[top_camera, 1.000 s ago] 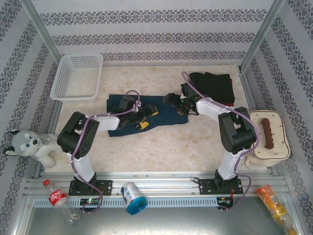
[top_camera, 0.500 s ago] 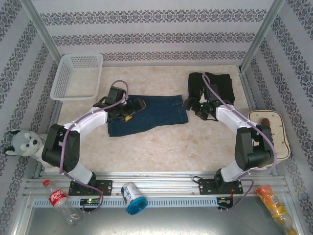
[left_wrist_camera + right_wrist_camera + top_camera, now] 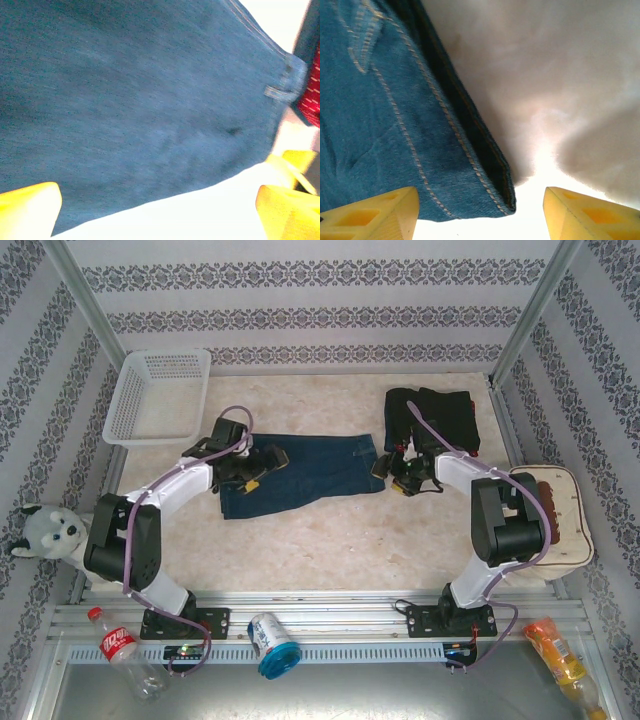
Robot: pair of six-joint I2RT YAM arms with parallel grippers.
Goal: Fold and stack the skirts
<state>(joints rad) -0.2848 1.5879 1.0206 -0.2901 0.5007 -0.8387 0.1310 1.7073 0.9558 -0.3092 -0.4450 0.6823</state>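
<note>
Table (image 3: 330,535): pale marbled top that carries the garments.
Denim skirt (image 3: 325,468): dark blue, spread flat at mid-table and lying between the two grippers. The left wrist view shows a belt loop at its far edge. The right wrist view shows a stitched seam and a hemmed corner.
Black skirt (image 3: 440,412): folded pile at the far right of the table, just beyond the denim skirt's right end.
Red polka-dot skirt (image 3: 312,97): a sliver of red cloth with white dots at the frame edge, past the denim's belt loop. Its exact place in the pile cannot be told.
Left gripper (image 3: 262,462): poised over the left part of the denim skirt. Its yellow fingertips (image 3: 30,207) are spread fully wide, with cloth below them and nothing clasped.
Right gripper (image 3: 388,472): at the right edge of the denim skirt. Its yellow fingertips (image 3: 375,215) stand apart with the skirt's hemmed corner between them. No pinch on the cloth is visible.
Mesh basket (image 3: 160,395): white plastic, at the far left corner of the table.
Surroundings: plush husky (image 3: 55,533) left of the table, plastic bottle (image 3: 118,648) and can (image 3: 272,643) by the near rail, cream pouch (image 3: 550,515) at the right.
</note>
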